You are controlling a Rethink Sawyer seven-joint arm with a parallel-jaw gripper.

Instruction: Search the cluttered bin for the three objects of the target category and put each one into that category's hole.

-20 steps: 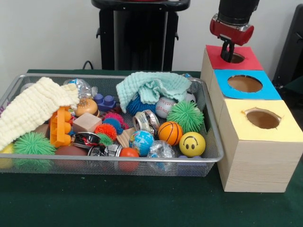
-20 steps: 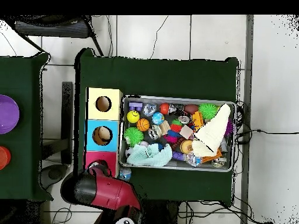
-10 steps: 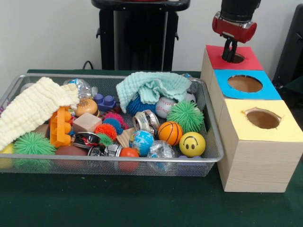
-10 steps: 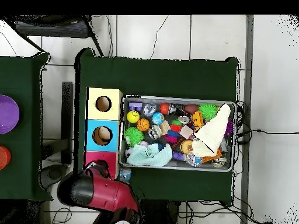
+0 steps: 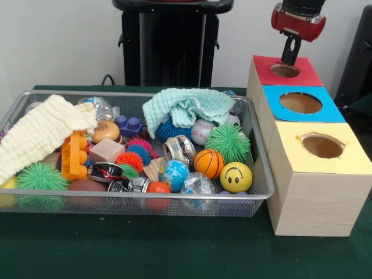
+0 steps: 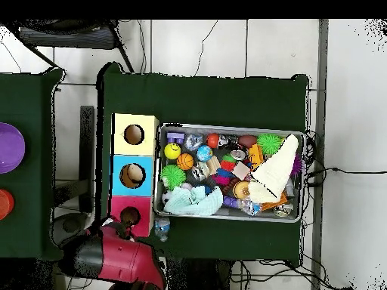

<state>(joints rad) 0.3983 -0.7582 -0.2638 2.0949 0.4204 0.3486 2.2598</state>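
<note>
The silver wire-mesh bin point(image 5: 145, 193) lies on the green table, full of toys; it also shows in the overhead view point(image 6: 230, 127). In it are an orange basketball point(image 5: 208, 163), a yellow smiley ball point(image 5: 236, 177), a baseball point(image 5: 203, 131), a globe ball point(image 5: 174, 174) and a green spiky ball point(image 5: 227, 142). The red-surrounded hole point(image 5: 286, 70) is on the farthest wooden box, and shows from overhead too point(image 6: 130, 217). My gripper point(image 5: 288, 61) hangs just above this hole with nothing visible in it. From overhead the gripper point(image 6: 119, 224) sits at the red box's edge.
A blue-surrounded hole point(image 5: 300, 103) and a yellow-surrounded hole point(image 5: 322, 145) sit on nearer boxes in the same row. A teal cloth point(image 5: 186, 107) and a cream cloth point(image 5: 40, 133) cover parts of the bin. A purple bowl point(image 6: 9, 148) stands on a side table.
My gripper has risen out of the red-surrounded hole and drawn back toward the robot's base. The bin's contents have not moved.
</note>
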